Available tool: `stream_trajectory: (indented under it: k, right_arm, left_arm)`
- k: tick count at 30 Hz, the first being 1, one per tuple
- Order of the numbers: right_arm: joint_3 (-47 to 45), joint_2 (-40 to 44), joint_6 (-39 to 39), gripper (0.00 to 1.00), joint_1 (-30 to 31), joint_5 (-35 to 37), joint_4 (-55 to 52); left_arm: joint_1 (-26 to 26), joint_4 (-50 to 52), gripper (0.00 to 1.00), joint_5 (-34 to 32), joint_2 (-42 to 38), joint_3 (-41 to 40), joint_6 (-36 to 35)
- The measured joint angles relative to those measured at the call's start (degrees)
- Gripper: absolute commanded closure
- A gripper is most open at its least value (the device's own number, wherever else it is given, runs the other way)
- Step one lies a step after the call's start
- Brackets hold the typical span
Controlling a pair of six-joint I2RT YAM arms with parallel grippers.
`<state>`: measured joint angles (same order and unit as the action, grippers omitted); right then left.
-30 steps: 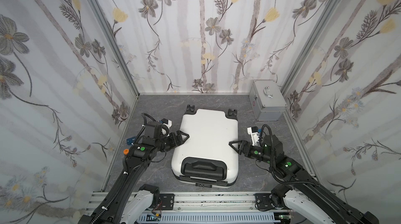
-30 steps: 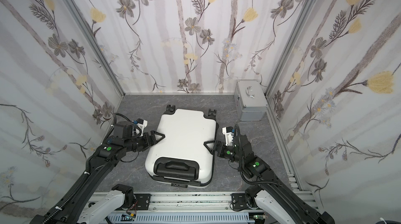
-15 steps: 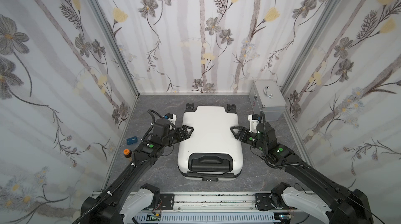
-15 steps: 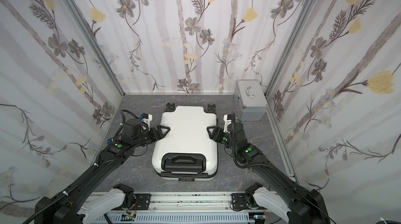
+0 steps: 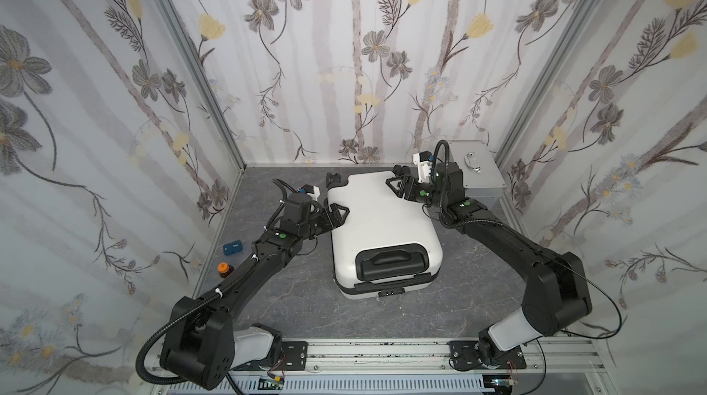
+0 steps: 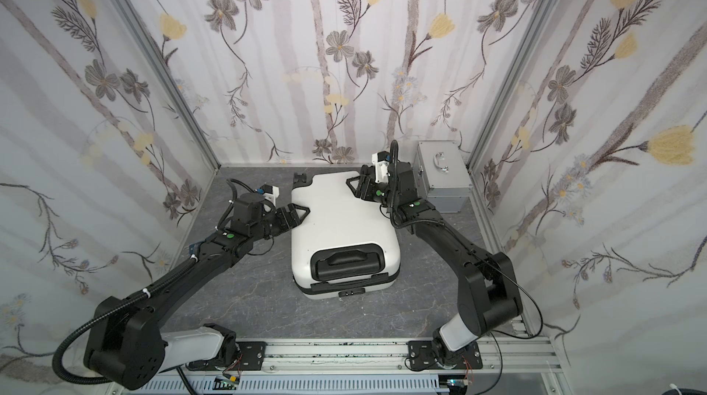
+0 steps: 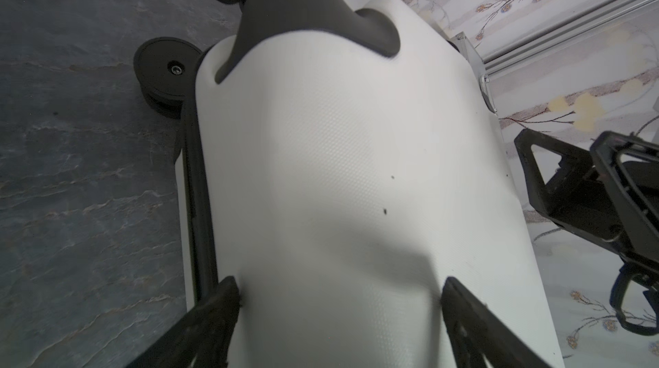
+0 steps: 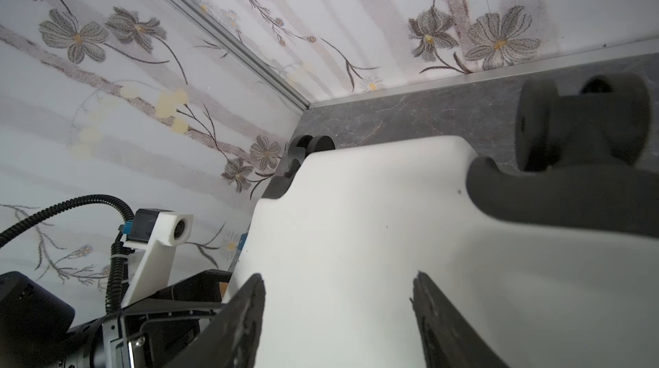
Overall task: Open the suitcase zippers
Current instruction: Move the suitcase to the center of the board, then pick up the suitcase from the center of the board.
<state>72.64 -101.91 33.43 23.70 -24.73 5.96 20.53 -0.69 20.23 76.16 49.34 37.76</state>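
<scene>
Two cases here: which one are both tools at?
The white suitcase, lying flat mid-table: the left tool and right tool flank it. The silver box sits in the far corner.

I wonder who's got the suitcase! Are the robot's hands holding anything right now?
Nothing is held. The left gripper and right gripper sit with jaws open over the suitcase top.

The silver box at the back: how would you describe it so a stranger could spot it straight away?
Follow the grey marbled floor to the far corner on the robot's right side. The silver box stands there, just beyond the white suitcase. It is the smaller case, bare metal with a chrome handle on top; the suitcase is white with black wheels.
</scene>
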Motion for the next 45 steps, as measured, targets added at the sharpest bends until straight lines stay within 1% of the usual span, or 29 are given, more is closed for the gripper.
stream_trajectory:
  k: [3,6,9,12,15,19,22,23,25,28,31,36,39,42,45]
  right_arm:
    - [7.06,-4.50,-1.68,0.33,-1.60,-2.25,-1.84]
    - [10.99,-5.16,-3.85,0.30,-2.40,-2.67,-2.60]
    - [11.43,-2.34,-8.44,0.29,-2.27,-3.13,-4.52]
    - [8.85,3.50,-16.15,0.29,-1.16,-3.72,-7.80]
    - [2.54,11.63,-26.45,0.30,1.99,-3.87,-12.52]
    - [-7.08,23.63,-40.87,0.28,8.41,-3.69,-20.90]
    - [-11.98,31.17,-49.37,0.29,14.14,-2.36,-27.08]
    - [-12.68,32.74,-51.06,0.30,15.76,-1.73,-28.61]
    - [-13.42,35.39,-54.49,0.30,21.11,1.53,-32.11]
    - [-12.76,35.41,-57.42,0.29,29.27,6.84,-36.61]
    - [-10.56,31.95,-59.17,0.28,33.70,12.11,-40.85]
    - [-6.45,25.29,-61.79,0.26,36.13,18.23,-46.75]
    - [-5.18,23.19,-63.23,0.26,36.33,21.16,-48.70]
    - [-5.11,21.75,-64.85,0.33,36.33,23.58,-50.03]
    - [-4.37,20.33,-66.73,0.38,36.33,24.22,-52.24]
  left_arm:
    - [-2.16,-3.67,0.12,0.76,5.77,3.41,-0.07]
    - [-3.69,-5.07,0.12,1.75,9.57,6.64,-0.55]
    - [-4.09,-4.07,0.11,2.08,9.97,7.98,-2.01]
    - [-4.39,-1.01,0.11,1.55,8.15,8.13,-4.24]
    - [-4.39,2.08,0.10,0.70,4.96,6.84,-6.75]
    - [-4.39,4.13,0.10,-0.11,0.02,3.48,-9.86]
    - [-4.46,5.09,0.09,-1.49,-3.45,0.83,-12.00]
    - [-4.50,5.29,0.09,-2.16,-4.48,-0.02,-12.55]
    - [-4.50,5.86,0.10,-3.21,-6.67,-1.86,-13.79]
    - [-4.50,6.40,0.10,-4.42,-8.66,-3.61,-14.84]
    - [-4.50,6.60,0.10,-4.90,-10.01,-4.85,-15.28]
    - [-4.50,6.67,0.10,-4.96,-10.88,-5.64,-15.43]
    - [-4.48,6.91,0.10,-4.94,-11.28,-5.88,-15.52]
    - [-4.48,6.99,0.10,-5.03,-11.98,-6.58,-15.74]
    - [-4.42,7.72,0.09,-5.35,-12.70,-7.54,-15.96]
